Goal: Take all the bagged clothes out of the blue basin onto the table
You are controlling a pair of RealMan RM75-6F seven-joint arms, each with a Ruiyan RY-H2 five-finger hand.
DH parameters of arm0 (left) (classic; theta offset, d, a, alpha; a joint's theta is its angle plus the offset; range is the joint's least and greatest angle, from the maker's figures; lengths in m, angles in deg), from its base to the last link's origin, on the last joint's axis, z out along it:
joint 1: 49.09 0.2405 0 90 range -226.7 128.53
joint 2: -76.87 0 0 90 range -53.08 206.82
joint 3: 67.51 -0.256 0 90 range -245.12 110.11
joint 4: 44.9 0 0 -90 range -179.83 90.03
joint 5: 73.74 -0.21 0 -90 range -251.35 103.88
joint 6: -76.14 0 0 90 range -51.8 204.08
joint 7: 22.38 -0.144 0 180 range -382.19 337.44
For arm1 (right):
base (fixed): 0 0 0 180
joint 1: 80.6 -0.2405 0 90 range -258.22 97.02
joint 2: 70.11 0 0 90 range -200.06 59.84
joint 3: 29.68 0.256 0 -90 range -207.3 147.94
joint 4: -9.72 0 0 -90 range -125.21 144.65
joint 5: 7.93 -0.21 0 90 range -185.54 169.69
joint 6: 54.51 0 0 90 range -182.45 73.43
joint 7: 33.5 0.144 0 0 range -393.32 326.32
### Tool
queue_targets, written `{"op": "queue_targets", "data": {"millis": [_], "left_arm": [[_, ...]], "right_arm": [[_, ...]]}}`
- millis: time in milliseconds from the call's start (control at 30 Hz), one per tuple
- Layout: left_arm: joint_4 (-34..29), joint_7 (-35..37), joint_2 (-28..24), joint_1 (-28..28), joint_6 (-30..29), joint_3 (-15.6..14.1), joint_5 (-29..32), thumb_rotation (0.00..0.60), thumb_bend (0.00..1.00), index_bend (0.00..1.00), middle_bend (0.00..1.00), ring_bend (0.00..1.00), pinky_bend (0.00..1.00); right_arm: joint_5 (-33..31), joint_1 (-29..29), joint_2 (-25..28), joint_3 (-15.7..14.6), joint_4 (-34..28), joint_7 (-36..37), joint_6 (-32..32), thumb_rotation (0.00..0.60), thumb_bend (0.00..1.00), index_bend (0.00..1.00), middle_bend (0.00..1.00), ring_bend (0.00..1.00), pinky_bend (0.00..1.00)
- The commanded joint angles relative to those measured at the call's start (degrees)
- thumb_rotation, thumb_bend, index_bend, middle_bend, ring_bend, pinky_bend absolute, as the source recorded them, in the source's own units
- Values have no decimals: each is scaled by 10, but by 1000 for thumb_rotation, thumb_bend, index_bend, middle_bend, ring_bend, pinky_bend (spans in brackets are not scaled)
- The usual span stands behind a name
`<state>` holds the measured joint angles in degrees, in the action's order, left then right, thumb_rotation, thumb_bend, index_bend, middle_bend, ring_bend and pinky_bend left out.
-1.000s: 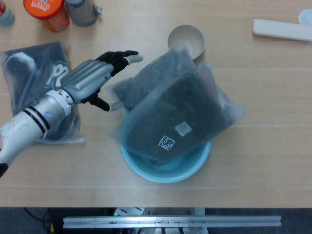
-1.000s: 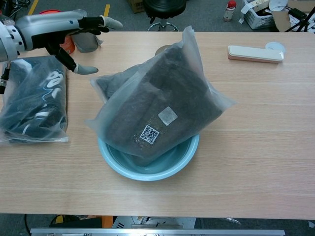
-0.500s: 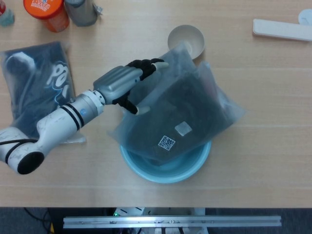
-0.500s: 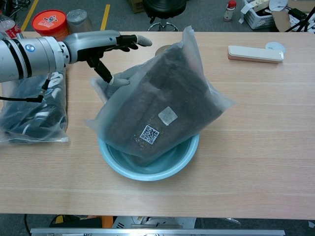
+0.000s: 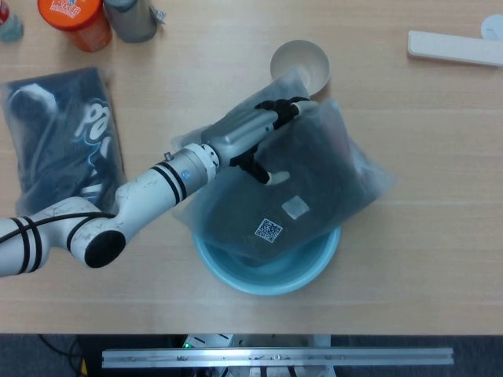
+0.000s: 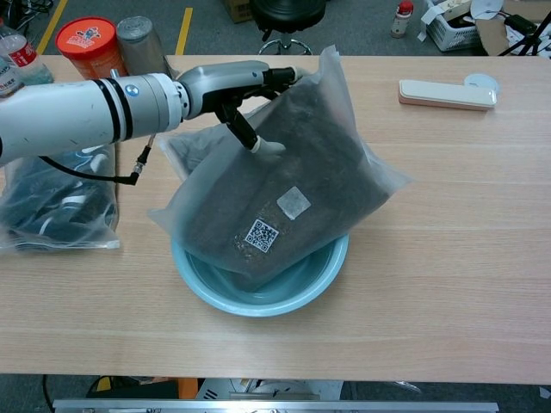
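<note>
left hand [image 5: 259, 133]: over the top bag, fingers spread, thumb tip on the plastic, gripping nothing
right hand: in neither view
dark bagged garment [image 5: 295, 184]: leans in the blue basin [image 5: 271, 275], qr label facing up
second bag [image 6: 194, 146]: tucked under the first, at its left side
bagged printed garment [image 5: 59, 133]: flat on the worktop [image 5: 424, 196], far left
behind the basin: cream bowl [image 5: 300, 63], touching the bag's plastic edge
far left corner: orange-lidded tub [image 5: 75, 20], grey jar [image 5: 130, 17]
far right: white flat case [image 5: 454, 45]

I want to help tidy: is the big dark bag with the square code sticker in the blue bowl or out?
In. The bag sits tilted, its lower end inside the blue basin.
</note>
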<state>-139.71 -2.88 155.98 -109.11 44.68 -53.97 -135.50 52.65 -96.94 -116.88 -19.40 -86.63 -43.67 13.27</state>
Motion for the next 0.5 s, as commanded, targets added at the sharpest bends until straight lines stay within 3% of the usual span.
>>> {"op": "queue_targets", "data": {"millis": [33,167,300,400,500], "left_arm": [[11,8,18,-7,12,5,7,600,284,0,0,0,78],[25,10,41,-14,22,6,10,600,284,108,117,85,234],[29,7,55,-13,21,3,8,600,285,359,385,339,513],[23,8,53,-10,26,-2,7,600,285,511,562,492,639],[13,9,45,-5,29,-3,4,600,285,597,654,573,734]], "right_arm": [[-1,1,1,0,1,1,0,600,246,373,513,379,522],[-2,3,2,0,3,5,0,600,246,373,513,379,522],[-3,4,2,1,6,8,-1,600,247,373,513,379,522],[-4,4,1,1,9,12,-3,600,247,373,513,379,522],[-4,3,-1,3,12,14,-4,600,247,373,513,379,522]]}}
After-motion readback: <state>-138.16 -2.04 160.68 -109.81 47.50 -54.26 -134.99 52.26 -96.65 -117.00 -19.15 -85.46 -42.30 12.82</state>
